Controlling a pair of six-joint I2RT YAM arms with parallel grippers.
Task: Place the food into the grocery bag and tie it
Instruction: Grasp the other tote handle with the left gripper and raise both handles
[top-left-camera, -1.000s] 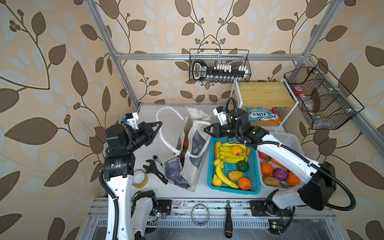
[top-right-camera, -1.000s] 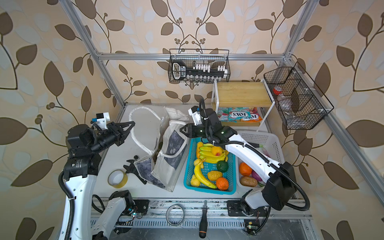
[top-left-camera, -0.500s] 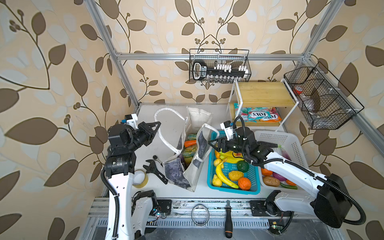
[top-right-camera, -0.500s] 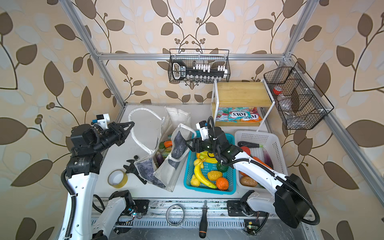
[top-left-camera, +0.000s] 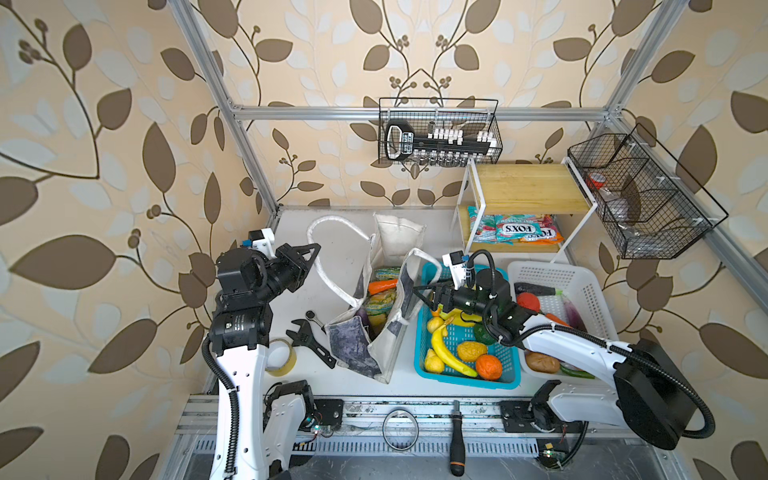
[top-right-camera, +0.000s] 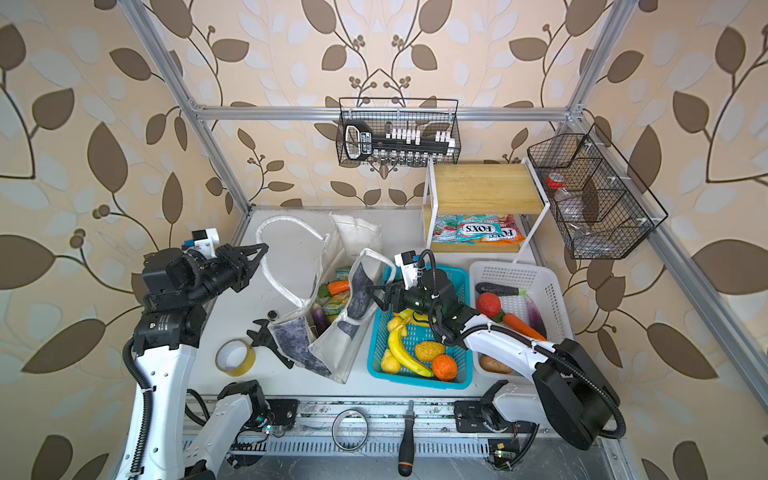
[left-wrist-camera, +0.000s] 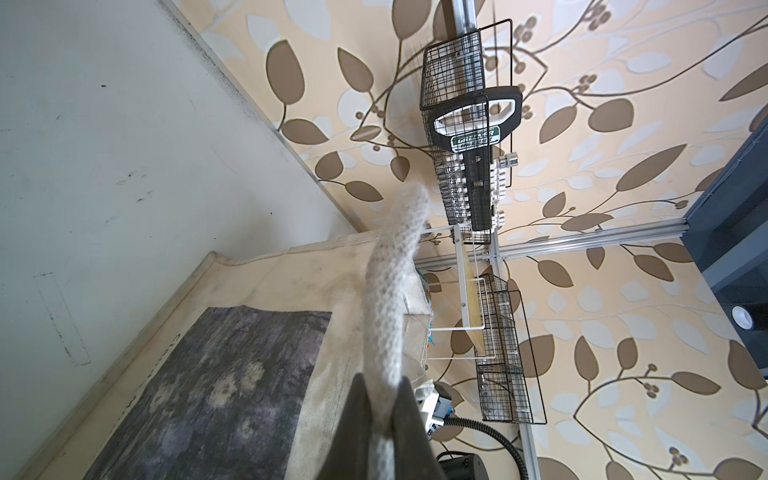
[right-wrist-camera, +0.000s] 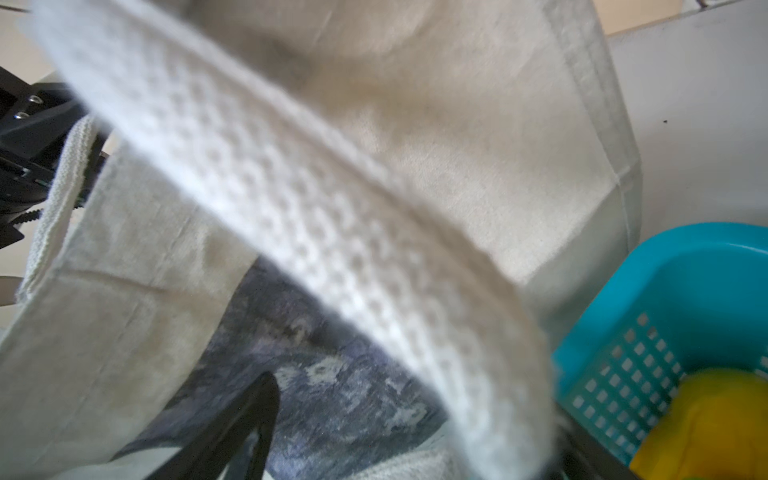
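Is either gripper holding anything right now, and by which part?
The left gripper is shut on the grocery bag's white strap handle, partway along its loop. The right gripper is open beside the bag, holding nothing.

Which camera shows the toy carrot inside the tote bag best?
The top views: in both, the toy carrot lies uncovered in the open tote bag. Both wrist views show bag cloth and strap, no carrot.
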